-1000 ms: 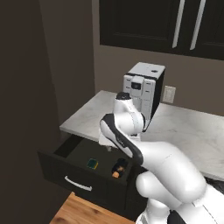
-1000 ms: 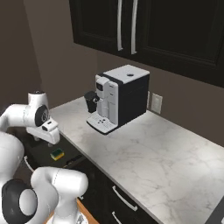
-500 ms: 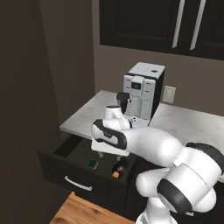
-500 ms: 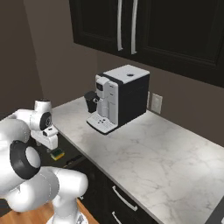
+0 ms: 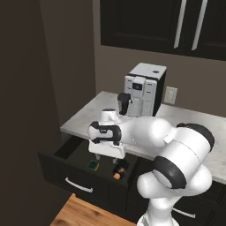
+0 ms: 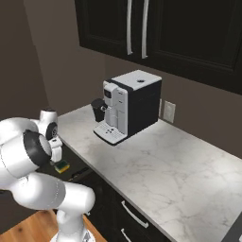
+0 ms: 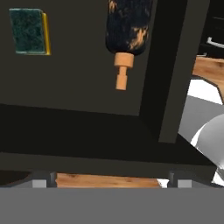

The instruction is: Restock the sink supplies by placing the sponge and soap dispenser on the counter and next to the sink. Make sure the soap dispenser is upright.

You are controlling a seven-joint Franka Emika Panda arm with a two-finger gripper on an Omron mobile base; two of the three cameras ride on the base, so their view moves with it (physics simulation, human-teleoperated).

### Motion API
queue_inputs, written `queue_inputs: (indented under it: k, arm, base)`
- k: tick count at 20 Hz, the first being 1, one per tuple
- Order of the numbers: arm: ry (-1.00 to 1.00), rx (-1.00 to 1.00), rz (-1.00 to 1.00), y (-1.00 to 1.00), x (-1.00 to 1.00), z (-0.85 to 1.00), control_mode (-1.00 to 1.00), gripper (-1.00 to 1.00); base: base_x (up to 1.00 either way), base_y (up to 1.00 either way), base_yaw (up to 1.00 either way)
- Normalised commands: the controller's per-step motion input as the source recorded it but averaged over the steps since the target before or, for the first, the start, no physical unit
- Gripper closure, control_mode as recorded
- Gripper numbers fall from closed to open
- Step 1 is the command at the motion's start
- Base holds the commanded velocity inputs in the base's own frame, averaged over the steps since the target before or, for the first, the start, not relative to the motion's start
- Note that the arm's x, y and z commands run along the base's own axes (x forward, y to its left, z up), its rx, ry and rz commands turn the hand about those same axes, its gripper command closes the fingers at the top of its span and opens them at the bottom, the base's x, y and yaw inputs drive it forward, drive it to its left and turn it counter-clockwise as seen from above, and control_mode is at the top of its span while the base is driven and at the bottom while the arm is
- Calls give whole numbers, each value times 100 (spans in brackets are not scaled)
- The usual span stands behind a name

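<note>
Drawer [image 5: 66, 170] stands pulled out below the marbled bench [image 5: 84, 118], and we see both supplies lying inside it. The sponge [image 5: 92, 165] rests flat on the drawer floor with its green face up; in the hand view [image 7: 29, 32] it sits toward one corner, a yellow edge showing along one side. The soap dispenser [image 5: 119, 170] lies on its side well apart from the sponge, near the drawer's right wall, its orange pump pointing toward the drawer front; the hand view [image 7: 127, 30] shows the black body mottled with orange and the pump neck sticking out from it. Our end effector [image 5: 107, 155] hangs above the open drawer, just in front of the bench edge, pointing down into it. Its jaws are spread as wide as they go and nothing sits between them; neither supply is touched. On the bench behind, a white and black coffee machine [image 6: 127, 106] stands near the wall under dark upper cabinets [image 6: 156, 33]. From the right base view the sponge [image 6: 61, 166] shows just past the arm, in the drawer below the bench edge.
</note>
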Motion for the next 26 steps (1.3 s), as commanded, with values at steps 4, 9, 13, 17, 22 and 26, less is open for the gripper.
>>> queue_inputs:
  k: [4, 9, 13, 17, 22, 26]
  arm:
    - [0, 0, -2, 5, 8, -40, -100, -100]
    - [0, 0, -2, 3, 2, -47, -100, -100]
    - [0, 0, -2, 9, 0, -50, -100, -100]
    - [0, 0, -1, 26, 0, -55, -100, -100]
    - [0, 0, -1, 47, -17, -26, -100, -100]
    - [0, 0, -2, 67, -41, -2, -100, -100]
  base:
    - [0, 0, 0]
    - [0, 0, 0]
    - [0, 0, 0]
    - [0, 0, 0]
    - [0, 0, 0]
    - [0, 0, 0]
